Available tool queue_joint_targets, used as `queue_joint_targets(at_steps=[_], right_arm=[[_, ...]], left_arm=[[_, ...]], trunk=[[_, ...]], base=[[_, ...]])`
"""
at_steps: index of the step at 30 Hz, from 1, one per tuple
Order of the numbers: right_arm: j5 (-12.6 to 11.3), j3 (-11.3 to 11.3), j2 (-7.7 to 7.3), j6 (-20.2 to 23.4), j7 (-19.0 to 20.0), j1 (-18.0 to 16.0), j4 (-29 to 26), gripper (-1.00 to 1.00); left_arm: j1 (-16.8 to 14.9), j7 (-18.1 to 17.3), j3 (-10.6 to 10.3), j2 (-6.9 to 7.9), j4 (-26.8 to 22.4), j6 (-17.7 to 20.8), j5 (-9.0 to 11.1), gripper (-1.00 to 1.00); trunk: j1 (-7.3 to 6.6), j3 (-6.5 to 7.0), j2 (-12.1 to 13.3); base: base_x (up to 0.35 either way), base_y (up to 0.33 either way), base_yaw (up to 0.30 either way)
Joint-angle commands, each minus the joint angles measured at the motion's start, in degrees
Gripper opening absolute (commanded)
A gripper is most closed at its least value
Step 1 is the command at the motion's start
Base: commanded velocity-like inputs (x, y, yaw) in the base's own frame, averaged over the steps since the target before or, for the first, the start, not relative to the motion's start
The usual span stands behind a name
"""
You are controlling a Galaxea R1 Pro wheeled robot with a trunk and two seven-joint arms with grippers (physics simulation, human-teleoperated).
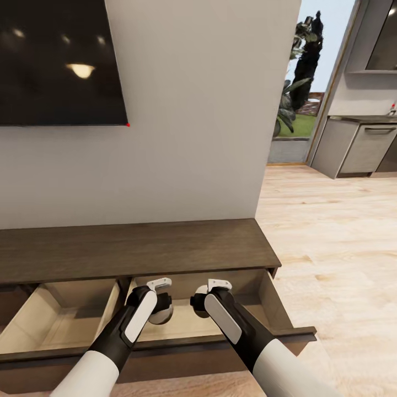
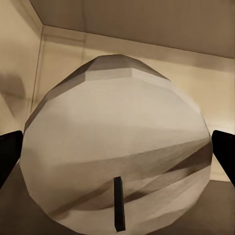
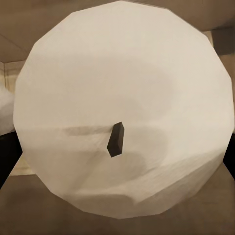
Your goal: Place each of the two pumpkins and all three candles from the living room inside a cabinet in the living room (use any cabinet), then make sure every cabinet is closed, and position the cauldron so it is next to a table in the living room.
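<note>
While the robot faced a pale wall [image 1: 187,110] with a dark television screen [image 1: 58,60] mounted at upper left, the cabinet [image 1: 132,248], a long low dark brown unit, stood against that wall with two drawers pulled out side by side. Light wood flooring [image 1: 336,237] ran past the cabinet's right end toward grey kitchen units [image 1: 361,146] and a doorway showing greenery. Both arms reached down into the right-hand drawer [image 1: 275,300], whose pale interior lay open beneath the cabinet's flat top; the left-hand drawer [image 1: 60,311] sat just beside it. The left tool [image 1: 161,309] was clenched on a candle [image 2: 117,147], a pale faceted cylinder with a small dark wick, seen end-on in the left wrist view with a dark finger [image 2: 10,152] at each side and the drawer's inner walls behind it. The right tool [image 1: 199,306] gripped a second candle [image 3: 122,107], its flat wicked top facing the right wrist camera, also within the drawer. Seen from the head camera, the two tools hung near each other, not touching.
</note>
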Motion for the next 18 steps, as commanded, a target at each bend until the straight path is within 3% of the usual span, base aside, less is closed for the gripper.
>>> queue_joint_targets(at_steps=[1,18], right_arm=[[-0.41,0.08,0.00,0.08,-0.45,-0.05,-0.05,-1.00],[-0.41,0.08,0.00,0.08,-0.45,-0.05,0.03,-1.00]], left_arm=[[-0.04,0.58,-0.10,0.01,-0.07,0.06,0.55,-1.00],[-0.04,0.55,-0.18,0.03,-0.07,0.05,0.55,-1.00]], trunk=[[-0.01,-0.06,-0.02],[3.50,-2.93,-6.44]], base=[[0.001,-0.001,0.000],[0.000,0.000,0.000]])
